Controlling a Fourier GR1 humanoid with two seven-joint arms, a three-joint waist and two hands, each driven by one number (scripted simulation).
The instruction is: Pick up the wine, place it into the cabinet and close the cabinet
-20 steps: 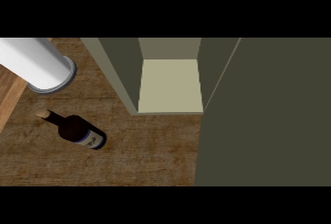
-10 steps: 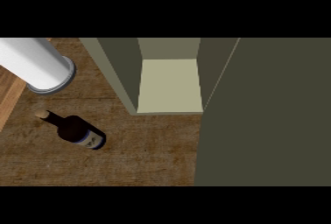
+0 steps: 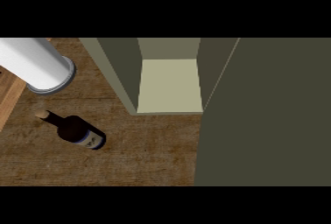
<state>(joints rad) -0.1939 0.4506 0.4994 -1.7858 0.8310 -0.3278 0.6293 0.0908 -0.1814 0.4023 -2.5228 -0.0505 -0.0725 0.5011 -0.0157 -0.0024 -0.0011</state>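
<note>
The wine bottle [image 3: 76, 130] stands on the dark wooden counter at the lower left. It is dark glass with a cork-coloured top and a pale label near its base. The olive cabinet [image 3: 123, 74] sits behind and to the right of it, open, with a pale bare shelf [image 3: 171, 85] inside. Its door [image 3: 271, 113] is swung out and fills the right side of the view. Neither hand shows anywhere in the head view.
A white cylinder with a grey rim [image 3: 35, 65] reaches in from the upper left, ending just above the bottle. A lighter wooden strip [image 3: 9, 98] runs along the left edge. Bare counter [image 3: 149, 153] lies between the bottle and the door.
</note>
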